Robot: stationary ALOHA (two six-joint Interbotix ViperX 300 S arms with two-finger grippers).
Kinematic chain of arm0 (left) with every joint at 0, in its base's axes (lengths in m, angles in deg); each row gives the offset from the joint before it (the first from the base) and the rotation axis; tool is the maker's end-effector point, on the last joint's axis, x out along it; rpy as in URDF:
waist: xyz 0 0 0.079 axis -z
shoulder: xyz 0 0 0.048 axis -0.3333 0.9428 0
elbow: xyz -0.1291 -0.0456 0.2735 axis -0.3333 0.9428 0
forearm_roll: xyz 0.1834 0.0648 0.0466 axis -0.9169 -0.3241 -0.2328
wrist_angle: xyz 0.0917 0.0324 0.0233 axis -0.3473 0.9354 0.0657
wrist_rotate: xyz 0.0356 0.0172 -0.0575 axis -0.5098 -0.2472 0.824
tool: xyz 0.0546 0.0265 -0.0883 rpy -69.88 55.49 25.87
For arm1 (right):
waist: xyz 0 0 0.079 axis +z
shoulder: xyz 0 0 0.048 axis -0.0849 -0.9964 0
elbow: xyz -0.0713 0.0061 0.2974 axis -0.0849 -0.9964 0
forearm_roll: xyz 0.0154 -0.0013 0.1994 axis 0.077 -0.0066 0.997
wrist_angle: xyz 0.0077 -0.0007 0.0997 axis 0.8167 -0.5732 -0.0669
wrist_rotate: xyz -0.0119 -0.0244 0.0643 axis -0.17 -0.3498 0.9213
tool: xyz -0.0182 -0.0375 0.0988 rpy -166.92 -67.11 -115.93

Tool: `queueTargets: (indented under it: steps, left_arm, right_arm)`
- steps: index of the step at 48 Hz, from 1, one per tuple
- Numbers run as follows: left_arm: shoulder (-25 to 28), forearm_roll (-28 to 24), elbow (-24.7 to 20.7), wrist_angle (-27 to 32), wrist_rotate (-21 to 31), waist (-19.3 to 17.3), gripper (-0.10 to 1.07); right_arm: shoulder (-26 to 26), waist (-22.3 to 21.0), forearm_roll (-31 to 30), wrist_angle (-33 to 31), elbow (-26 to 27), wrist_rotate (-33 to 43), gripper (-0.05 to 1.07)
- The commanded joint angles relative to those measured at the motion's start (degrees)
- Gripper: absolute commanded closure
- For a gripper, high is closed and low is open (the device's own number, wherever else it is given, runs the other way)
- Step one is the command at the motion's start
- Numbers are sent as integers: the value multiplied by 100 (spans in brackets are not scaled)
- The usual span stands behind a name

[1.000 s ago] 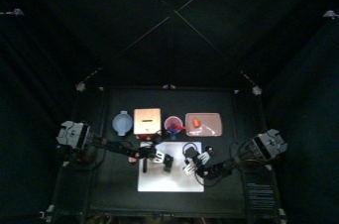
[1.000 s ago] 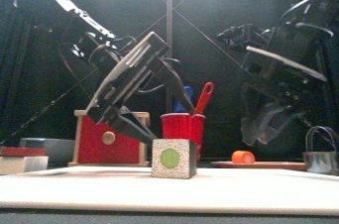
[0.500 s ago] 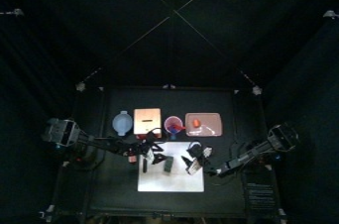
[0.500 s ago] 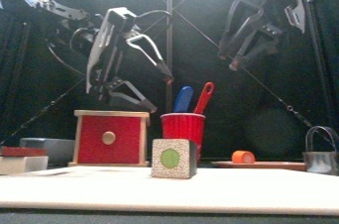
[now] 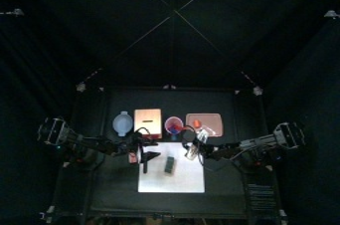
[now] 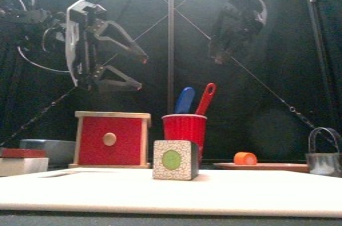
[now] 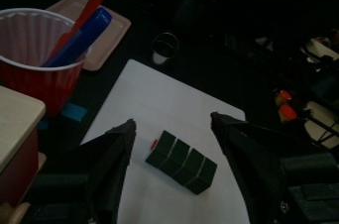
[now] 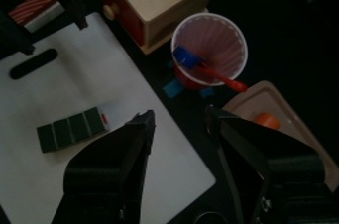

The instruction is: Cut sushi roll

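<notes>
Sushi roll (image 7: 181,162) lies flat on the white board (image 7: 159,99), below and between the spread jaws of the left gripper (image 7: 172,134). Right gripper (image 8: 180,119) also hangs spread, well above it. Beside the board, a red cup (image 8: 212,48) holds blue and red utensils (upright).

Sushi roll (image 5: 170,167) too small from above — red cup (image 7: 36,55) cut by left-wrist edge
</notes>
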Motion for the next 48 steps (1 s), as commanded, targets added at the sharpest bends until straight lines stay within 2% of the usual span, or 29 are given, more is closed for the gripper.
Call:
queueTargets:
  steps: [1, 7, 18, 25, 48]
  left_arm:
    - [-62, -26, -26, -70, 9, 0, 3]
    - [-62, -18, -26, -70, 18, 0, 3]
    - [-53, 88, 26, -70, 26, 0, 3]
    - [-44, 202, 62, -70, 26, 0, 3]
    - [-26, 290, 114, -70, 26, 35, 3]
  right_arm:
    - [-105, -176, 149, -18, 413, -492, 21]
    - [-563, -387, 272, -387, 844, -1397, 21]
    - [-1292, -475, 334, -1582, 1415, -2830, 21]
    - [-1529, -624, 255, -1907, 1538, -2979, 21]
    - [-1723, -967, 255, -1661, 1310, -3032, 23]
